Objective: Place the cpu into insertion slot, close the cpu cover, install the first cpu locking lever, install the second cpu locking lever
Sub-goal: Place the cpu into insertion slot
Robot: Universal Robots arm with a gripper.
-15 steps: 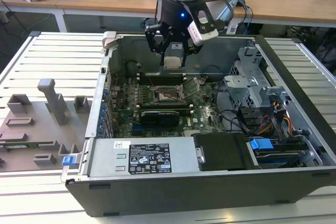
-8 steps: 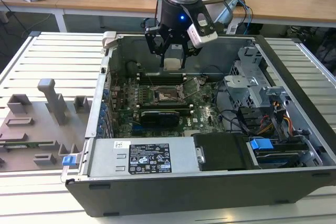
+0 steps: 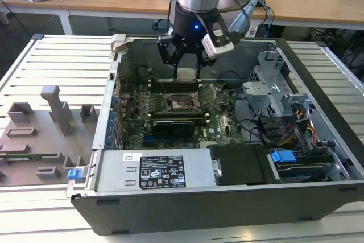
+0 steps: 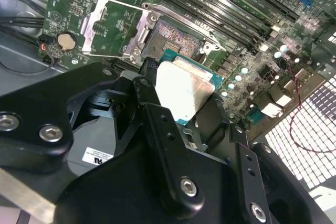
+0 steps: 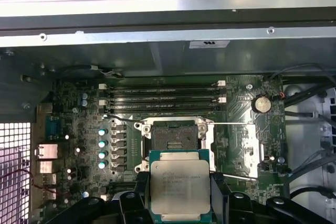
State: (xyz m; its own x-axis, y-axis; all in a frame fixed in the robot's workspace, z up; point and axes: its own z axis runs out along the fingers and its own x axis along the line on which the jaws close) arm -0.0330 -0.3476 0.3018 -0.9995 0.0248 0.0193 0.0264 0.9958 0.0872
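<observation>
In the exterior view a white slatted table point(image 3: 54, 55) carries two things, its bare slats showing at 10 o'clock, along 6 o'clock and at 2 o'clock. An open dark computer case point(image 3: 227, 203) lies on its side from the middle out towards 3 o'clock. At 9 o'clock from the case, just beside its wall, a flat grey fixture plate point(image 3: 25, 149) with raised grey blocks and one taller post point(image 3: 56, 106) rests on the slats, and a small blue piece point(image 3: 74, 174) sits at the case's 8 o'clock corner.
</observation>
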